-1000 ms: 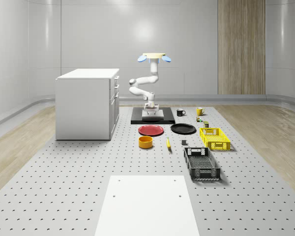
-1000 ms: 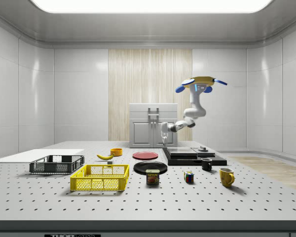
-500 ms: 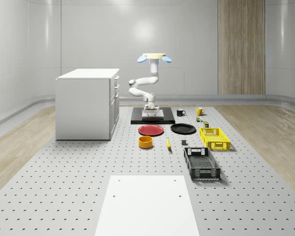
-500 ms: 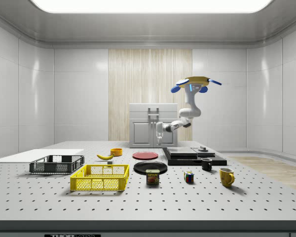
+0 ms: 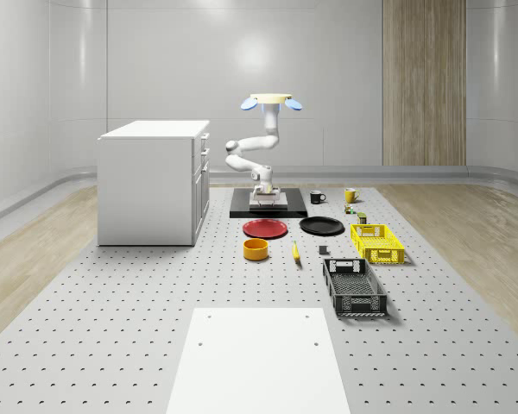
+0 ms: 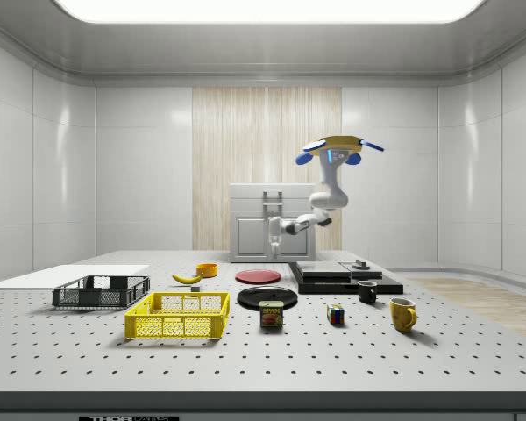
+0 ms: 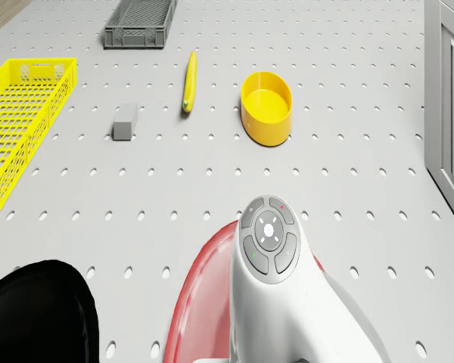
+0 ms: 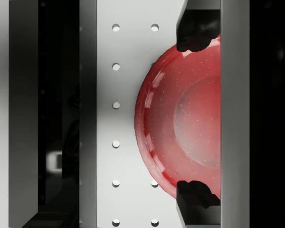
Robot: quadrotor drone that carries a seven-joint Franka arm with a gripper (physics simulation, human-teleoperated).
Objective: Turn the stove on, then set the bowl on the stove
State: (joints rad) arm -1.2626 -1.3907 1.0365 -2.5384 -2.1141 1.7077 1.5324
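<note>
The yellow bowl (image 5: 256, 249) (image 6: 207, 269) (image 7: 266, 117) stands upright on the table, in front of the red plate (image 5: 265, 228) (image 8: 180, 118). The black stove (image 5: 268, 205) (image 6: 342, 276) lies flat behind that plate, with a knob (image 6: 361, 263) at its far end. The drone (image 5: 270, 101) (image 6: 336, 145) hovers above the stove. Its arm reaches down and forward. My gripper (image 5: 264, 190) (image 6: 274, 253) (image 8: 198, 111) hangs open over the red plate's rim by the stove's front edge, holding nothing, well above the table. The fingertips (image 8: 197, 28) frame the plate in the wrist view.
A black plate (image 5: 321, 226) (image 7: 38, 310) lies beside the red one. A banana (image 7: 188, 82), a grey block (image 7: 125, 121), a yellow crate (image 5: 377, 242) and a grey crate (image 5: 354, 286) lie nearby. A white cabinet (image 5: 151, 181) stands at the whole-scene view's left. Mugs (image 6: 402, 314) sit near the stove.
The drone and arm have drifted toward the side view's left, carrying the gripper from above the stove's front part to above the red plate. Bowl and stove have not moved.
</note>
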